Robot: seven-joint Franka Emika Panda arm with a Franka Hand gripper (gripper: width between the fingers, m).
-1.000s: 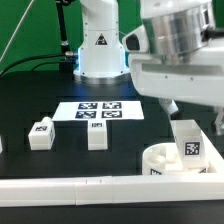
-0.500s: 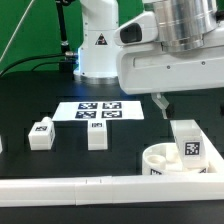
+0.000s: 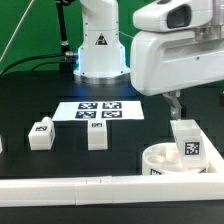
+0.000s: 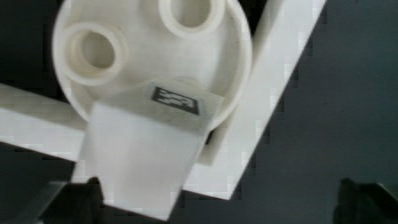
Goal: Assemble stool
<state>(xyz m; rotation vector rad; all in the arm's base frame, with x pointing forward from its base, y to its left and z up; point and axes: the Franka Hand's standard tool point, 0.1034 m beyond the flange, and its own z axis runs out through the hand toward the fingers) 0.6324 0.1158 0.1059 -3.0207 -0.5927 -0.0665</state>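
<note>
Your jaws stand wide apart and hold nothing. In the wrist view the gripper (image 4: 214, 203) shows only as two dark fingertips (image 4: 68, 198) at opposite corners. The tagged leg (image 4: 157, 140) sits in the gap between them, and the left one overlaps its edge in that view. In the exterior view the gripper hangs just above that leg, which stands upright with its black-and-white tag facing the camera. Its foot is seated in the seat disc (image 4: 160, 70). The seat disc lies flat on the black table (image 3: 30, 100) at the exterior view's right. Besides the one that carries the leg, two round sockets (image 4: 93, 47) show in the wrist view as open holes in the disc's face. Just beside the disc runs the long white rail (image 3: 80, 188), which lines the table's near edge. Well apart, towards the exterior view's left, you have two loose legs (image 3: 41, 133) standing on the table, each with a tag on top. Behind them lies the marker board (image 3: 98, 110), flat on the table.
</note>
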